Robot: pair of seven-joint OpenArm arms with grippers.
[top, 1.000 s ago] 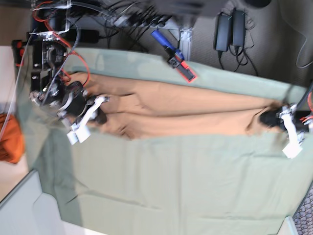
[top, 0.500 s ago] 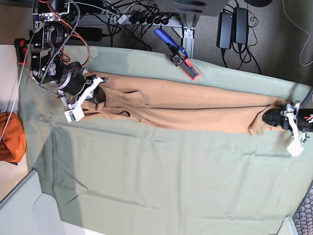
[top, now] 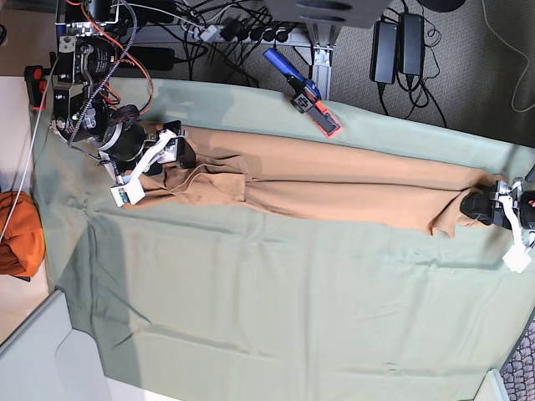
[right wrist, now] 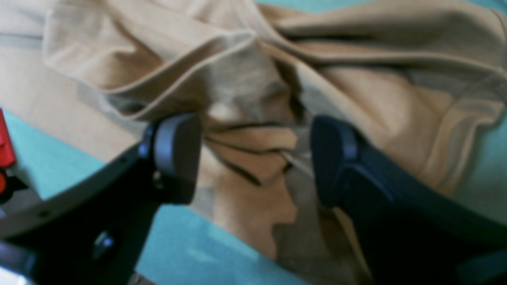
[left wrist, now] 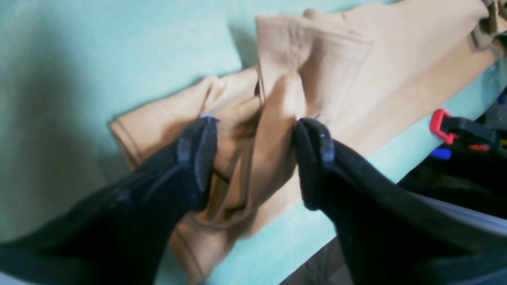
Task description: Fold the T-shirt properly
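Green cloth [top: 251, 309] covers my table, and the shirt [top: 334, 188] lies across its far half as a long narrow band, already folded lengthwise. At each end I have a gripper over bunched fabric: the left gripper [left wrist: 255, 158] at the hem end, the right gripper [right wrist: 253, 158] at the sleeve end by a red-tipped tool [top: 305, 96]. Both have their jaws spread, cloth between the pads but not pinched. I judge the step is end-to-end folding; next I need to close on all layers before lifting, or one ply slips.
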